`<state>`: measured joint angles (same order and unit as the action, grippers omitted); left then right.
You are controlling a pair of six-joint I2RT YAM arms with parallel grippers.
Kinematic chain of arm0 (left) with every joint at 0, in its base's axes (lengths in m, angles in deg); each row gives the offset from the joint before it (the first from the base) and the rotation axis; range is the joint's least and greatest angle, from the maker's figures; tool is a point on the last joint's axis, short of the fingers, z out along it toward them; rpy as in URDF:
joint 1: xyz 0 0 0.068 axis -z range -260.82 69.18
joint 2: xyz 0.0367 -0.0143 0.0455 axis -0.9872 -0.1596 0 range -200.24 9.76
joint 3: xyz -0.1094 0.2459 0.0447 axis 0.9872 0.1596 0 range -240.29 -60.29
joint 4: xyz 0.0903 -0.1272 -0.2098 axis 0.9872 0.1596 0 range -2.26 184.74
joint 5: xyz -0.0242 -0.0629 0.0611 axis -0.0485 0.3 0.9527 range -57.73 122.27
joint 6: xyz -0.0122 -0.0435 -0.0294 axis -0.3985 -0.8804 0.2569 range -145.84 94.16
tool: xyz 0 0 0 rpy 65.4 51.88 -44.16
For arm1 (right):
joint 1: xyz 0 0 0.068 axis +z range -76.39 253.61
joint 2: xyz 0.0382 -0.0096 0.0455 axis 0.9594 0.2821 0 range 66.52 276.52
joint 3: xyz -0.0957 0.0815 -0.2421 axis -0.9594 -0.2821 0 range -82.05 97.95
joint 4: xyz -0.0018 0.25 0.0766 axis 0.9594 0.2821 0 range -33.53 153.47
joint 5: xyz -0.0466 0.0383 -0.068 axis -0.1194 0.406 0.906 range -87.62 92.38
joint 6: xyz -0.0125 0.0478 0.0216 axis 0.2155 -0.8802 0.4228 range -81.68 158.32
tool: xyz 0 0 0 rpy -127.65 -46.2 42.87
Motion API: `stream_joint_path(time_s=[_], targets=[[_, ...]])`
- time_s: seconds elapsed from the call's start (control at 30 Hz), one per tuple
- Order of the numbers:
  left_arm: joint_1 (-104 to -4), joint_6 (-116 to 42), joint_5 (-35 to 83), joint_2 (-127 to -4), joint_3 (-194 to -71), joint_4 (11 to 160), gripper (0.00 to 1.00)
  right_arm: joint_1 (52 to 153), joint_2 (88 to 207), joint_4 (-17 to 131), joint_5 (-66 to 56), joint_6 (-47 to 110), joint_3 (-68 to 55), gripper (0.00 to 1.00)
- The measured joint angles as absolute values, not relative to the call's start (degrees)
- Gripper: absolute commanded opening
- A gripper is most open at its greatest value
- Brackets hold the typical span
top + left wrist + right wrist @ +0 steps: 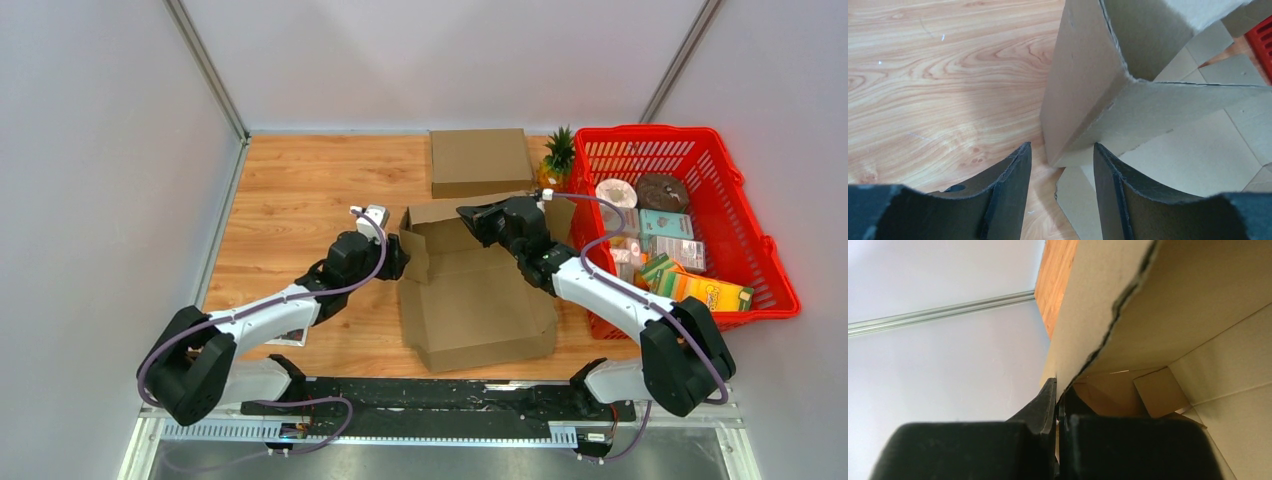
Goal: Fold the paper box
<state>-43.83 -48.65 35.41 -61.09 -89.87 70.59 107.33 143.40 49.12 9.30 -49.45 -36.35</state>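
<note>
A brown cardboard box (470, 300) lies half-formed in the middle of the table, its back wall and left corner flaps raised. My left gripper (397, 252) is open at the box's left rear corner; in the left wrist view the upright corner flap (1083, 85) stands just ahead of the gap between my fingers (1013, 190). My right gripper (470, 218) is shut on the top edge of the back wall (1098, 305), one finger outside and one inside the box.
A second, folded cardboard box (480, 160) sits at the back. A red basket (770, 250) full of groceries stands at the right, with a small pineapple (556, 158) beside it. A card lies under the left arm (285, 337).
</note>
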Motion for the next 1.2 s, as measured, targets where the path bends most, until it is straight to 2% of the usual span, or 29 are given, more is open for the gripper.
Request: stream_joint_path(time_s=[0.13, 0.3, 0.33, 0.37, 0.47, 0.53, 0.67, 0.77, 0.83, 0.87, 0.97, 1.03, 1.1, 1.13, 1.2], targets=[[-43.5, -48.38, 35.36, -62.23, -91.25, 69.65, 0.56, 107.33, 143.29, 48.92, 9.28, -49.27, -36.73, 0.0], [-40.66, -47.53, 37.35, -65.18, -93.46, 67.92, 0.46, 107.35, 143.29, 48.9, 9.28, -49.45, -36.75, 0.0], [-39.54, -47.27, 39.12, -65.53, -93.61, 67.44, 0.43, 107.35, 143.29, 48.92, 9.28, -49.55, -36.75, 0.0], [-38.56, -47.1, 40.69, -65.77, -93.76, 67.18, 0.35, 107.35, 143.29, 48.96, 9.26, -49.84, -36.73, 0.0], [-35.34, -46.99, 47.58, -66.97, -94.88, 67.0, 0.31, 107.5, 143.29, 49.44, 9.37, -50.69, -36.51, 0.0], [-33.53, -47.4, 52.48, -68.0, -95.68, 67.18, 0.31, 107.57, 143.29, 50.56, 9.59, -51.35, -35.87, 0.0], [-31.54, -48.36, 61.0, -70.82, -97.91, 68.29, 0.47, 107.59, 143.29, 52.0, 10.04, -52.72, -35.06, 0.0], [-31.04, -49.17, 65.26, -73.51, -99.77, 68.82, 0.47, 107.59, 143.29, 52.74, 10.44, -53.84, -34.78, 0.0], [-30.97, -49.46, 67.36, -74.93, -100.6, 68.67, 0.4, 107.57, 143.29, 52.9, 10.5, -54.3, -34.69, 0.0], [-30.97, -49.5, 68.02, -75.47, -100.76, 68.25, 0.25, 107.61, 143.29, 53.03, 10.53, -54.54, -34.67, 0.0], [-30.58, -49.19, 69.15, -76.94, -101.26, 66.26, 0.04, 107.77, 143.29, 53.25, 10.72, -55.17, -34.45, 0.0], [-30.54, -49.13, 70.62, -77.55, -101.39, 65.98, 0.0, 107.9, 143.29, 53.75, 10.94, -55.67, -34.26, 0.0], [-30.23, -49.54, 71.84, -77.77, -101.7, 66.33, 0.0, 108.07, 143.34, 54.06, 11.12, -56.33, -34.17, 0.0], [-30.08, -49.74, 72.3, -77.9, -102.0, 66.65, 0.03, 108.09, 143.36, 54.43, 11.2, -56.46, -33.86, 0.0], [-30.08, -49.67, 72.15, -78.01, -102.13, 66.28, 0.26, 108.09, 143.49, 55.41, 11.25, -56.77, -33.1, 0.0]])
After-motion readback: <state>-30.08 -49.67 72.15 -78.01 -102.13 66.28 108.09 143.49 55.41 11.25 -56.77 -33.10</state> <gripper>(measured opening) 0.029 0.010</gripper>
